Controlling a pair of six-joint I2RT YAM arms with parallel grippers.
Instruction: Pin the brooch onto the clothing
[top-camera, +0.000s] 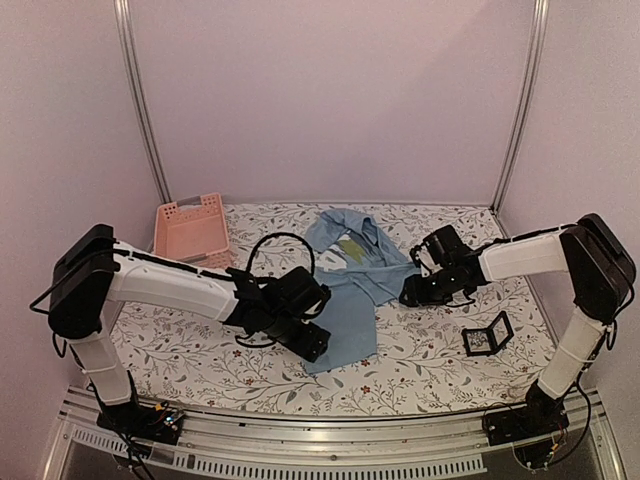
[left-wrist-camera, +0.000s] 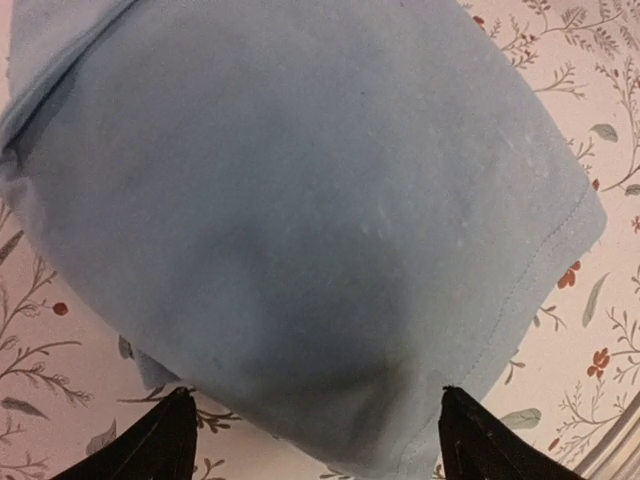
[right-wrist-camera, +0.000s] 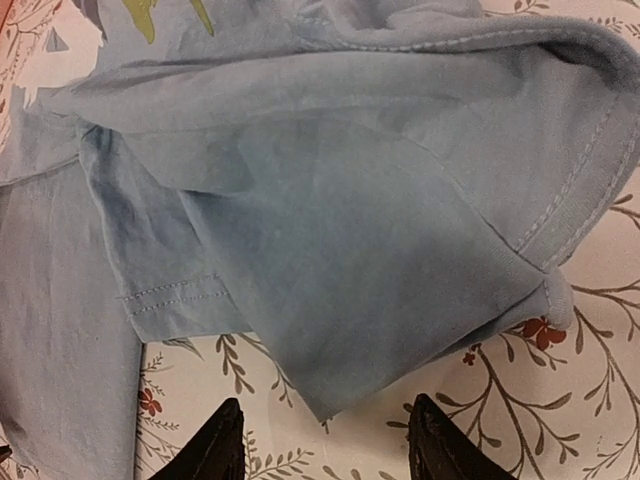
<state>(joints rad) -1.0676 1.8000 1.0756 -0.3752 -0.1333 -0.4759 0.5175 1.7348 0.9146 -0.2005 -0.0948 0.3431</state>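
The clothing (top-camera: 345, 290), a light blue T-shirt, lies crumpled in the middle of the table, with a bit of yellow-green print (top-camera: 352, 248) showing near its far end. My left gripper (top-camera: 320, 345) is open at the shirt's near hem. In the left wrist view its fingers stand wide on either side of a smooth bulge of the clothing (left-wrist-camera: 300, 200). My right gripper (top-camera: 408, 296) is open at the shirt's right edge. In the right wrist view a folded corner of the clothing (right-wrist-camera: 340, 230) points into the gap of that gripper (right-wrist-camera: 326, 405). The brooch is out of view.
A pink plastic basket (top-camera: 192, 228) stands at the back left. A small black open-frame box (top-camera: 488, 335) sits on the floral tablecloth (top-camera: 200, 350) at the right, nearer than the right gripper. Metal posts rise at both back corners.
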